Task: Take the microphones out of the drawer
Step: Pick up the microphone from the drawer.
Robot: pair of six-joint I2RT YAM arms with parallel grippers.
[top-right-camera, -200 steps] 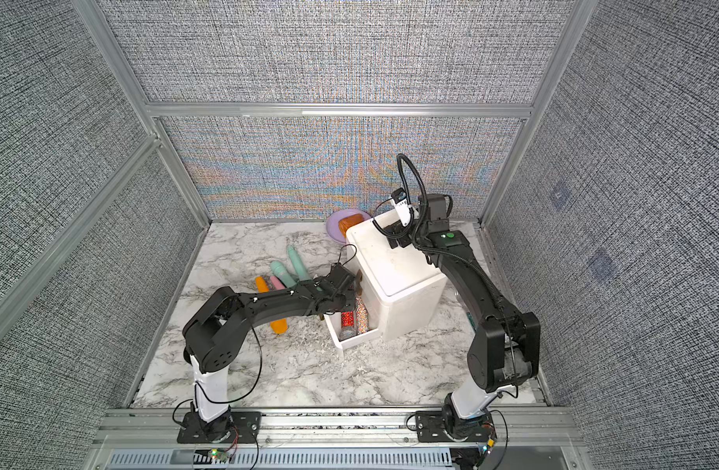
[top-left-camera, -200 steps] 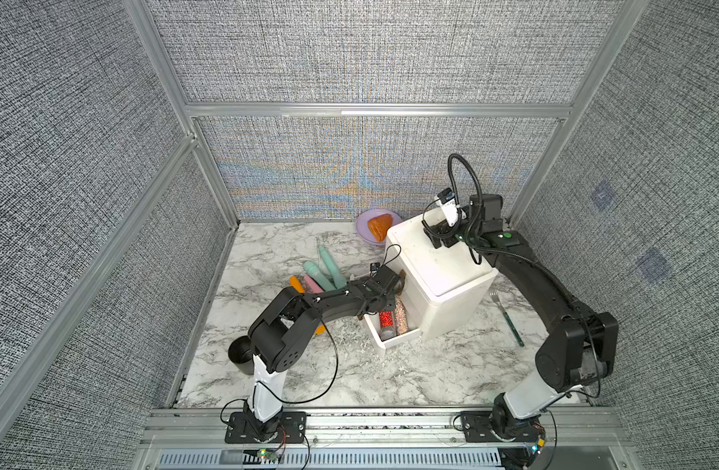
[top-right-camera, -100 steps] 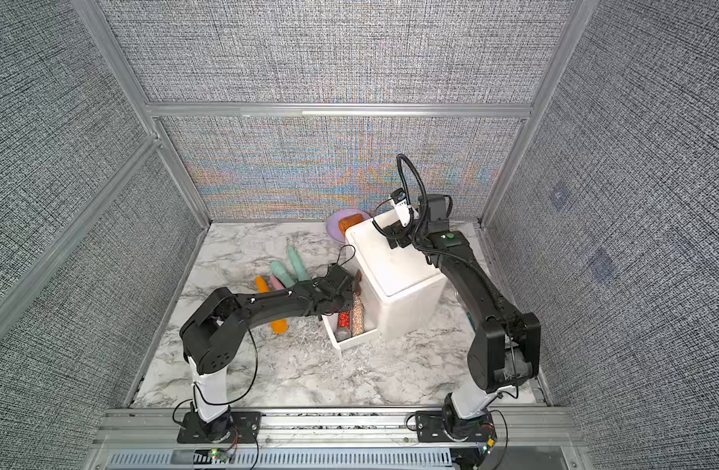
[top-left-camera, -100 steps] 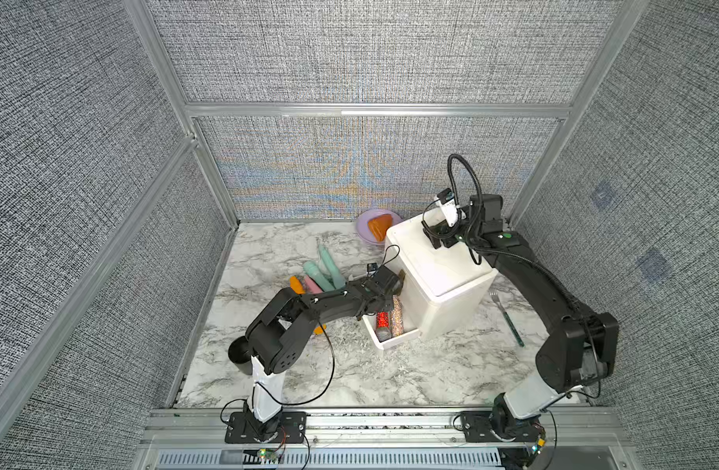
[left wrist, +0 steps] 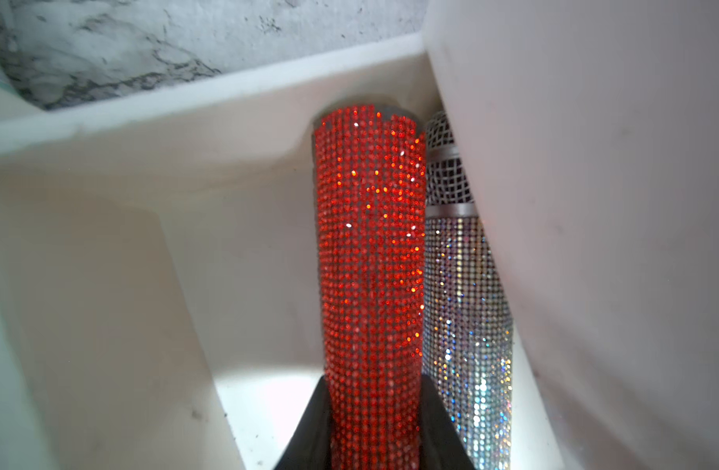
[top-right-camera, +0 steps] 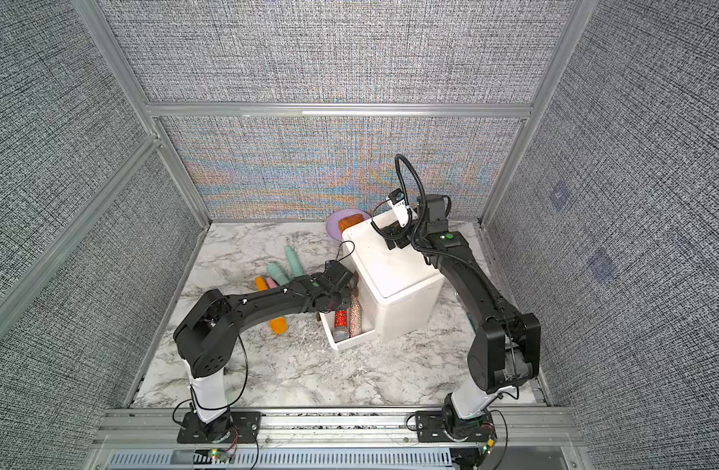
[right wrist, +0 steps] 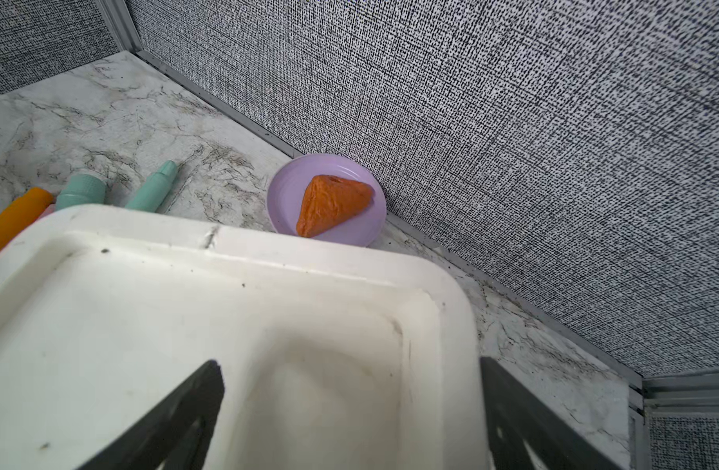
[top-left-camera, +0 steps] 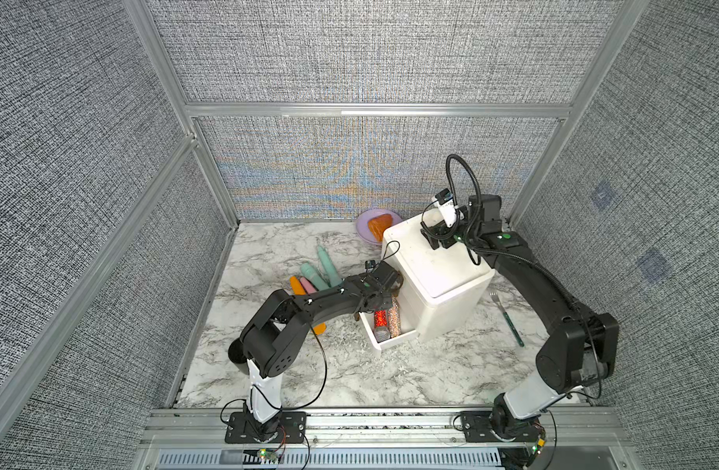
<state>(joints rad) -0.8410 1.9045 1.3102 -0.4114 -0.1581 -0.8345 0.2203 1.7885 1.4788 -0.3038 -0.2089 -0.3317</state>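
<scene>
Enclosure, three sides: walls (top-left-camera: 370, 171) of grey woven fabric panels, with a rainbow shimmer on the lower back panel.
Frame (top-left-camera: 374, 110): silver aluminium bars at the corners, one crossbar across the back.
Desk (top-left-camera: 349, 378): white marble pattern, grey veins.
Front edge: aluminium rail (top-left-camera: 390, 423), slotted strip (top-left-camera: 349, 460) below.
Light: even, soft shadows.
</scene>
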